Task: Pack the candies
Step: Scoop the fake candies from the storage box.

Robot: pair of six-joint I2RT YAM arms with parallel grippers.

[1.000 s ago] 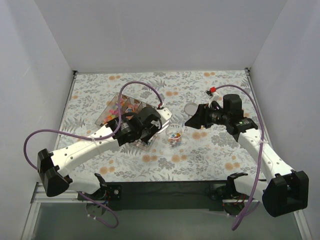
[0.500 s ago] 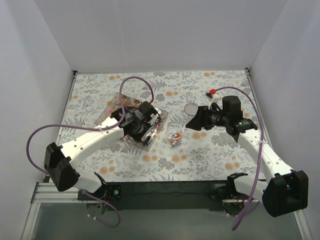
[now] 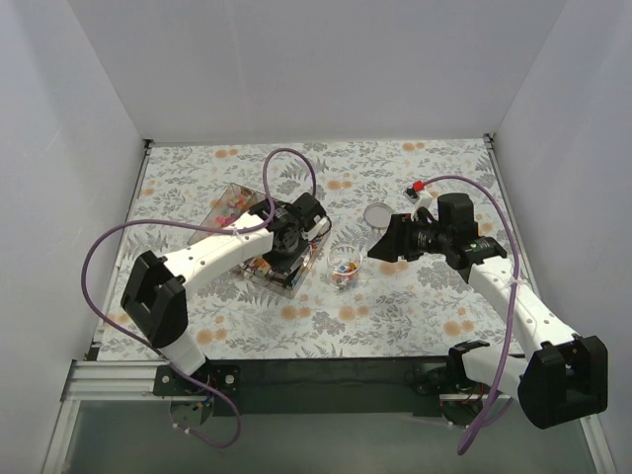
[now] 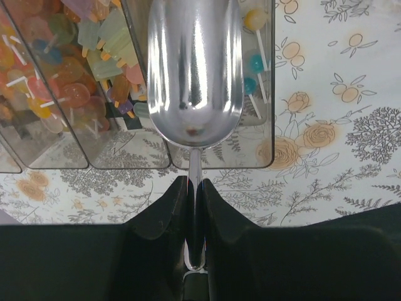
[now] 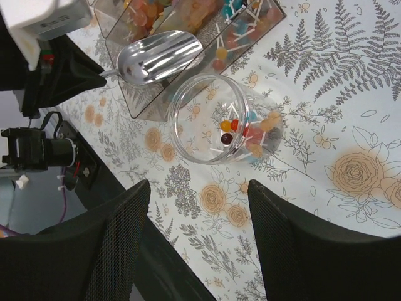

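Metal scoop [image 4: 195, 69] clamped by handle in left jaws, bowl empty above clear divided box [image 4: 119, 147]. Candies [image 4: 75, 94] mostly in box, few in glass jar [image 5: 216, 119]. Right jaws apart, jar unheld: jar could be knocked over by scoop, candies spilled onto surface [image 5: 351, 94].

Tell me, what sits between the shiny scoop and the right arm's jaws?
A clear jar holding a few candies stands between the scoop and those jaws, as the right wrist view shows.
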